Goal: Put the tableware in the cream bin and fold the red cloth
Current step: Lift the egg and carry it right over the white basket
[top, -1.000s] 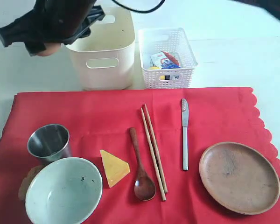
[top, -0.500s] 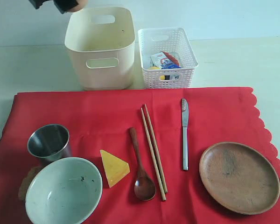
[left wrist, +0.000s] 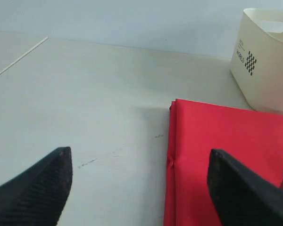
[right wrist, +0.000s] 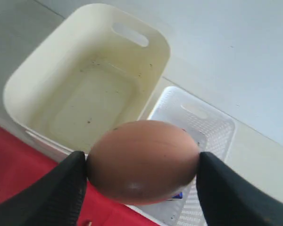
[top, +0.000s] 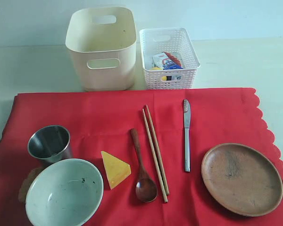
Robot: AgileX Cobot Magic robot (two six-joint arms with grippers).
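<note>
The pale bench (top: 37,66) is covered across its near half by the red cloth (top: 94,113), which is spread flat and unfolded, presumably because it is weighed down by everything set on it. Behind its far edge the cream bin (top: 80,70) is stood at the left and the white lattice basket (top: 170,82) just to its right. A milk carton (top: 165,61) is seen in the basket, and no tableware in the bin.

The tableware is laid out on the cloth as a place setting: the round brown plate (top: 240,179) near right, the pale bowl (top: 63,193) near left, the steel cup (top: 49,143) touching its far side. The table knife (top: 186,136), chopsticks (top: 155,153) and wooden spoon (top: 142,174) are ranged side by side between them. A cheese wedge (top: 115,169) is placed just beside the bowl.

The left jaws are held wide open and empty above bare bench by the cloth's left edge. A brown egg (right wrist: 141,150) is gripped between the right jaws, high over both containers; it is judged to be meant for the basket.
</note>
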